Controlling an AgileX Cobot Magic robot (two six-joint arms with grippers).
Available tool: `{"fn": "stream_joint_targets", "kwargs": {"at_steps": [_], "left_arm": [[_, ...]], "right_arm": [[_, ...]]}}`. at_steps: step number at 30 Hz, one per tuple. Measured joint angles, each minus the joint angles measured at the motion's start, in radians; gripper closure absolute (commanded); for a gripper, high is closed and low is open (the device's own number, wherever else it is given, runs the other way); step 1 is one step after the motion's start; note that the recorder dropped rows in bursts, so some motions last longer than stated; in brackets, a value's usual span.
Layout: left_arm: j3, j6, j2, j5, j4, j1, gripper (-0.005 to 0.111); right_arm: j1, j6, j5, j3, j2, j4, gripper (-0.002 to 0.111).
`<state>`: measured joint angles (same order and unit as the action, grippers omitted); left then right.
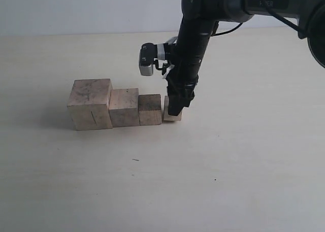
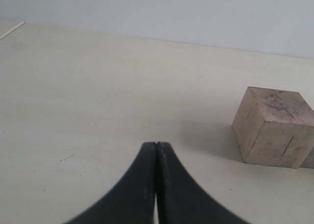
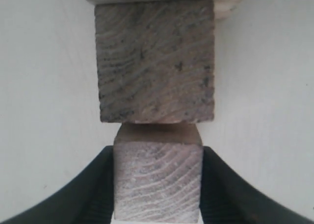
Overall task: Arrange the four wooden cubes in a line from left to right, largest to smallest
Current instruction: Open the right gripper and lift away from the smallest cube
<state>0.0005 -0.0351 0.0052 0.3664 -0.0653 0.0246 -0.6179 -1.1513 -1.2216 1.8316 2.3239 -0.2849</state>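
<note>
- The four wooden cubes are set in a row on the desk, with sizes stepping down away from the largest cube.
- Next to the largest cube comes the second cube, then the third cube, and the smallest cube lies at the far end.
- The smallest cube is clamped between the jaws of the right end effector, at desk level and just beside the third cube; contact between the two cannot be confirmed.
- The cube is gripped on the two faces that run along the row's line, so the opening jaws are judged to clear the third cube.
- Release and a straight lift are judged to remain.
- The left end effector is closed on nothing, well apart from the largest cube on its outer side.
</note>
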Motion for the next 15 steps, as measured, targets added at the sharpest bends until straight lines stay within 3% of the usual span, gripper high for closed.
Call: {"fn": "stream_joint_targets", "kwargs": {"at_steps": [2,6,15], "left_arm": [[0.0,0.0,0.0,0.0,0.0,0.0,0.107],[0.0,0.0,0.0,0.0,0.0,0.0,0.107],[0.0,0.0,0.0,0.0,0.0,0.0,0.107]], "right_arm": [[0.0,0.012,0.0,0.0,0.0,0.0,0.063],[0.0,0.018,0.0,0.0,0.0,-0.002,0.047],[0.0,0.028,0.0,0.0,-0.002,-0.006,0.045]]}}
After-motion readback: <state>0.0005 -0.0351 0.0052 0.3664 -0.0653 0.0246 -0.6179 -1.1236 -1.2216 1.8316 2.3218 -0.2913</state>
